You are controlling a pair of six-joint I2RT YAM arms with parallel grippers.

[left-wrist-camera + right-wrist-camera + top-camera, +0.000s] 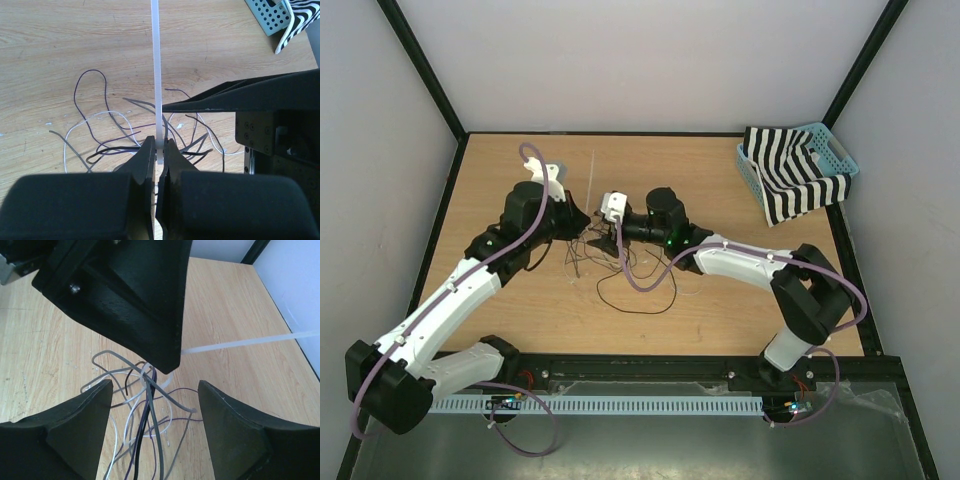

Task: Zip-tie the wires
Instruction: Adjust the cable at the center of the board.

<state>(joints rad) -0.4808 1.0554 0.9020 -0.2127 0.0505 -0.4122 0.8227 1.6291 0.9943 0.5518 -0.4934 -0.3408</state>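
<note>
Top view: wooden surface (720, 320) inside a white-walled booth, both arms reaching in to meet near the middle. Left arm (460, 290) comes from the lower left, right arm (760, 265) from the lower right, their ends almost nose to nose. The wires (635, 295) hang as a loose tangle in the zip tie's loop, under and just in front of the two ends, one dark loop trailing toward the near edge. The zip tie (592, 175) shows only as a faint pale line running away from the end of the left arm toward the far wall. A blue basket (840, 150) holding a black-and-white striped cloth (790, 185) sits at the far right corner, well apart from the work. Left wrist view: left jaws pressed together, pinching the zip tie (156, 60) near its lower end; the strip stands straight up the picture above the tangle of wires (100, 130). A dark finger of the right arm (240, 97) reaches in from the right, its tip just beside the strip. Basket (267, 17) and cloth (300, 15) are in the upper right corner. Right wrist view: right jaws spread wide, nothing clamped; dark, grey and white wires (145, 410) hang in the zip tie's loop in the gap between the two fingers (75, 430). Whether the fingertips touch any strand is hard to tell from this angle. The black body of the left arm's end (130, 300) hangs just above, with the zip tie (240, 343) sticking out to the right.
</note>
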